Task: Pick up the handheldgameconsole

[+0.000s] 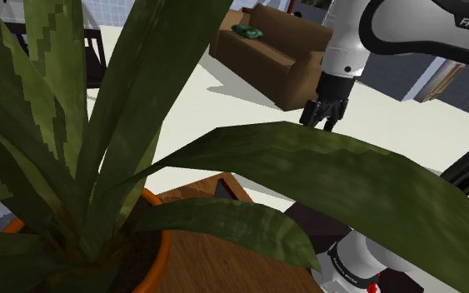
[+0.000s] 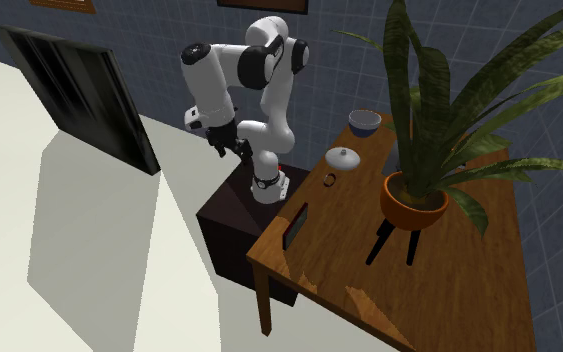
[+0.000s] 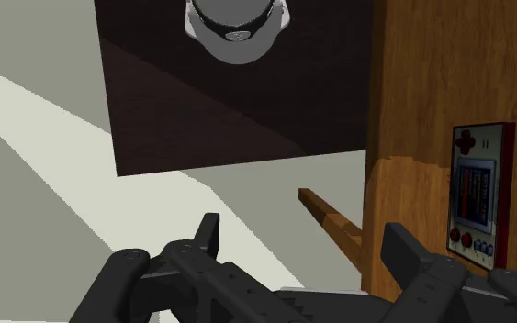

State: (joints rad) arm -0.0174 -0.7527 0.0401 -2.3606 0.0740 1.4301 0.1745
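The handheld game console (image 3: pixel 479 190) is a flat red-edged slab with a small screen and red buttons. It lies on the wooden table (image 3: pixel 431 92) close to the edge nearest the stand. From the second exterior view it is a dark rectangle (image 2: pixel 296 226), and a corner of it (image 1: pixel 224 186) peeks out between plant leaves. My black gripper (image 3: pixel 307 243) hangs open and empty, fingers well apart. It is off the table, over the pale floor beside the stand, and the console lies past one fingertip (image 3: pixel 403 248). The gripper (image 2: pixel 231 145) (image 1: pixel 328 112) points downward.
A large potted plant (image 2: pixel 414 200) on a small tripod stands mid-table, and its leaves (image 1: pixel 124 141) block much of the shoulder view. A bowl (image 2: pixel 365 122), a white lidded dish (image 2: pixel 342 157) and a small ring (image 2: pixel 330 179) sit at the table's far end. The dark stand (image 2: pixel 231 215) adjoins the table.
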